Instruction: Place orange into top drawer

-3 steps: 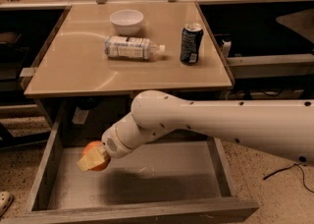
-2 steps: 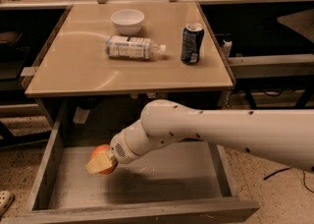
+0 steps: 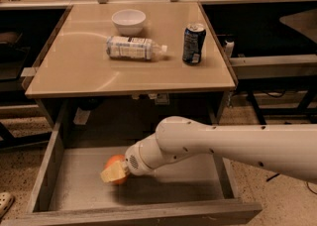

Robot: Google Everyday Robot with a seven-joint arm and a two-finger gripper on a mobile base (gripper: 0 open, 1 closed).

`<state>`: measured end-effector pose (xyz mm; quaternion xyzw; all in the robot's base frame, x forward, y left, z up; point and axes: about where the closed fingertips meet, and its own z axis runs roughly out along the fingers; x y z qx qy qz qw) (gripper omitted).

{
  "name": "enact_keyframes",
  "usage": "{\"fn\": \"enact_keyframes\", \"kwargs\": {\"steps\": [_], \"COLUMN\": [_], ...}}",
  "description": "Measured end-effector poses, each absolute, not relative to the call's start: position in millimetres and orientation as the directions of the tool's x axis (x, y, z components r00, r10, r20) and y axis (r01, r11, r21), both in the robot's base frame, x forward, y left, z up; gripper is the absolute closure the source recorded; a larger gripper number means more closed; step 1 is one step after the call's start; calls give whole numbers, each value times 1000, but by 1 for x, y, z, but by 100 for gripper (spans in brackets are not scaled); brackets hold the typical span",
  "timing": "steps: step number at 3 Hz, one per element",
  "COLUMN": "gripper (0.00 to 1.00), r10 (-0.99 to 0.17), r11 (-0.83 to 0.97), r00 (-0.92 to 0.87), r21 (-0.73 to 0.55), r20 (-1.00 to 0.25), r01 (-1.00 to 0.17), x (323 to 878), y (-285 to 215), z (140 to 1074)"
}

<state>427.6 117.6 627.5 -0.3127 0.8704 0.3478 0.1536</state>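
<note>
The top drawer [image 3: 74, 190] is pulled open below the tabletop, with its grey bottom in view. My white arm reaches in from the right. The gripper [image 3: 113, 173] is inside the drawer, left of its middle, and shut on the orange [image 3: 115, 166]. The orange is low in the drawer, at or just above the bottom; I cannot tell whether it touches. The pale fingers [image 3: 112, 174] cover the fruit's front.
On the tabletop [image 3: 74, 66] stand a white bowl [image 3: 129, 21], a plastic bottle [image 3: 133, 48] lying on its side and a blue can [image 3: 193, 43]. The drawer's side walls and thick front panel [image 3: 148, 214] ring the gripper. Dark shelving stands at left and right.
The gripper with the orange has moved right and down, from near the drawer's left wall to deeper inside the drawer. The arm has lowered with it.
</note>
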Motion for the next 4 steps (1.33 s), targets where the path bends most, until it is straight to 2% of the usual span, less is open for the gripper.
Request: {"fn": "enact_keyframes", "kwargs": {"steps": [2,3,4], "gripper": [100,82,57], "r10": [-414,-414,-414], "r11": [605,605,605], "r00": [-790,-790,-790], "r21": [512,512,512], "r20": [-453,-453,-453], "r01": [-610,-610,-610], "x": [424,424,424], "y": [105,105,105], "z": [603,603,603]}}
